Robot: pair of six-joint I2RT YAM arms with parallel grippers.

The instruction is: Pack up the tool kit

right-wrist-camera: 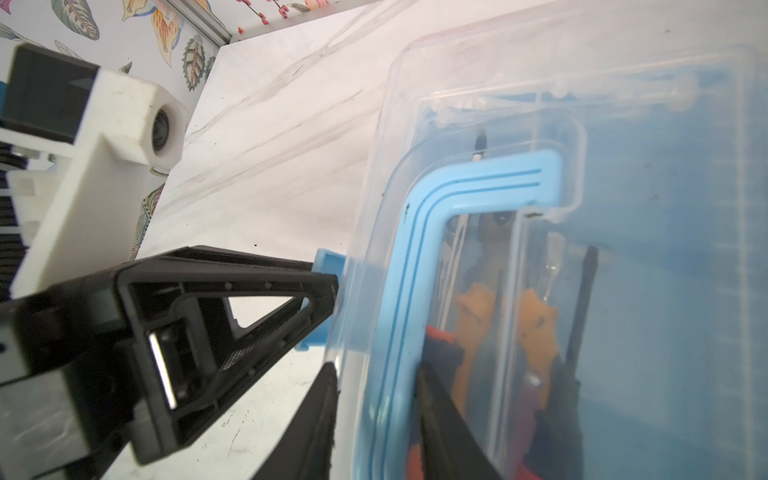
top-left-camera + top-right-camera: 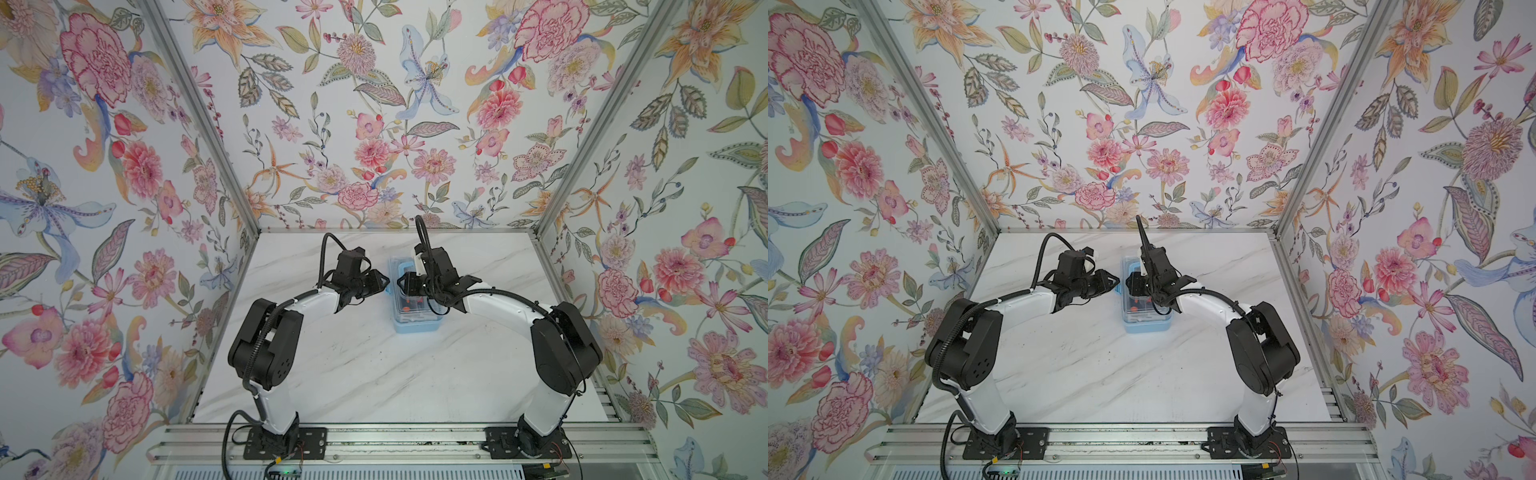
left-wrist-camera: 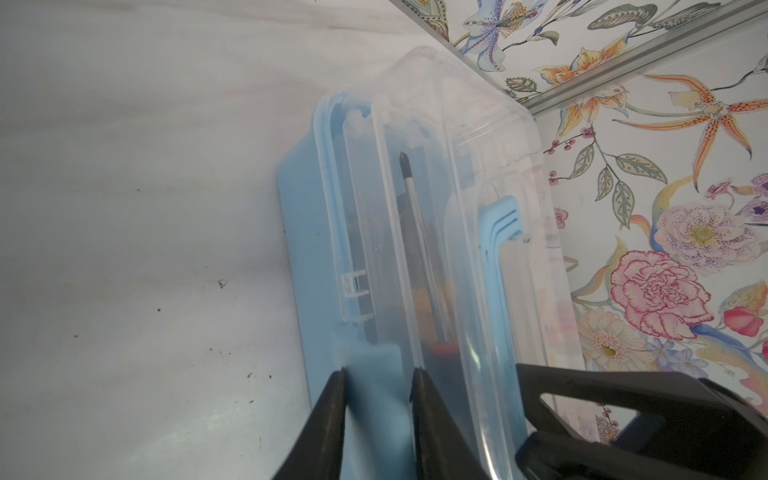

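The tool kit is a blue box (image 2: 415, 323) (image 2: 1148, 326) with a clear lid (image 3: 478, 124) (image 1: 623, 83) lying shut over it, at the table's middle back. Through the lid show a screwdriver (image 3: 409, 187) and orange-handled pliers (image 1: 473, 316). My left gripper (image 2: 388, 284) (image 2: 1118, 284) (image 3: 377, 378) is at the box's left side, slightly open, with the blue side latch (image 3: 374, 365) (image 1: 328, 259) showing in the narrow gap. My right gripper (image 2: 400, 280) (image 2: 1128, 282) (image 1: 374, 378) reaches over the box, part open, its fingers on either side of the lid's flat blue handle (image 1: 478, 178).
The white marble table (image 2: 374, 374) is boxed in by flowered walls with metal corner posts (image 2: 232, 187). Both arm bases sit on a rail (image 2: 407, 444) at the front. The two grippers almost touch over the box's left edge.
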